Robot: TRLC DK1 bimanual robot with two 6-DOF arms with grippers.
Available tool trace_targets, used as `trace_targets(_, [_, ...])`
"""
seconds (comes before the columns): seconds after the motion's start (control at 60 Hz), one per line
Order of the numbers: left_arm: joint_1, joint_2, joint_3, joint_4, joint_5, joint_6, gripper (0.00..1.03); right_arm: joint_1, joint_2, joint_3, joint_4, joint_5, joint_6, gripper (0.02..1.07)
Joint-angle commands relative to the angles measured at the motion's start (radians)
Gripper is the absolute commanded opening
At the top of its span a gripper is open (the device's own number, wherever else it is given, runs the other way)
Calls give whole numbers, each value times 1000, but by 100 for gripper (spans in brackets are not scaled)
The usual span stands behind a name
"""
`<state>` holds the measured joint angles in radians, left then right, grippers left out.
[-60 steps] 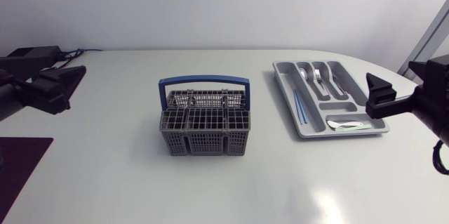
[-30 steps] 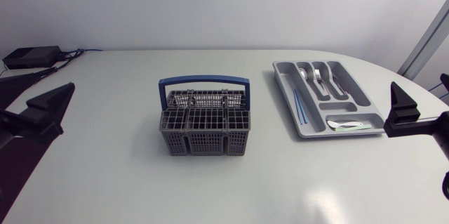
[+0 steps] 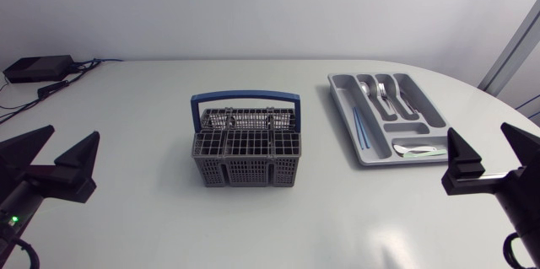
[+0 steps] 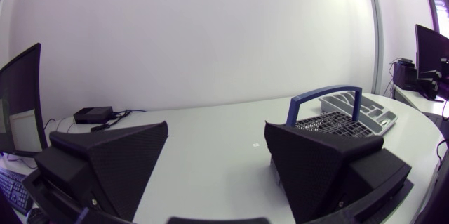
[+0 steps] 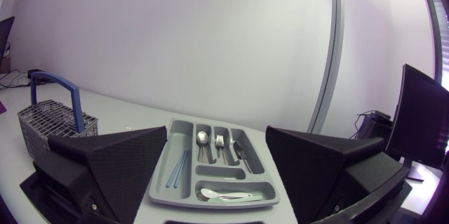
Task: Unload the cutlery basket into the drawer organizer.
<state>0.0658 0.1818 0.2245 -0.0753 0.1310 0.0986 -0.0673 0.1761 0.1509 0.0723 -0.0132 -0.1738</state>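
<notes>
Okay, status: left gripper sat at the near left side of the white table, jaws spread wide, nothing between them. Right gripper sat at the near right side, just short of the organizer's near end, jaws equally wide and holding nothing.

The grey cutlery basket stood upright mid-table, its blue handle raised over the far side. It was well apart from both grippers. From overhead I couldn't tell what its compartments held.

The grey drawer organizer lay to the basket's right, angled slightly, well apart from it. The right wrist view showed its contents best:
- two thin blue sticks in the long side slot
- a spoon, a fork and a dark-handled knife in the three parallel slots
- pale utensils lying crosswise in the near compartment, exact type unclear

A small black box with cables sat at the far left corner.
</notes>
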Motion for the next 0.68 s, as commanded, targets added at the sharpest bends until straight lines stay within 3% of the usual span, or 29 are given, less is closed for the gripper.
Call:
trace_targets(0.0, [-16, -39, -58, 22, -25, -41, 100, 17, -39, -45, -16, 8, 62, 103])
trace_targets(0.333, [-66, -182, -224, 75, -131, -99, 100, 67, -176, -151, -72, 13, 174, 103])
trace_targets(0.667, [-66, -182, -224, 75, -131, -99, 100, 67, -176, -151, -72, 13, 174, 103])
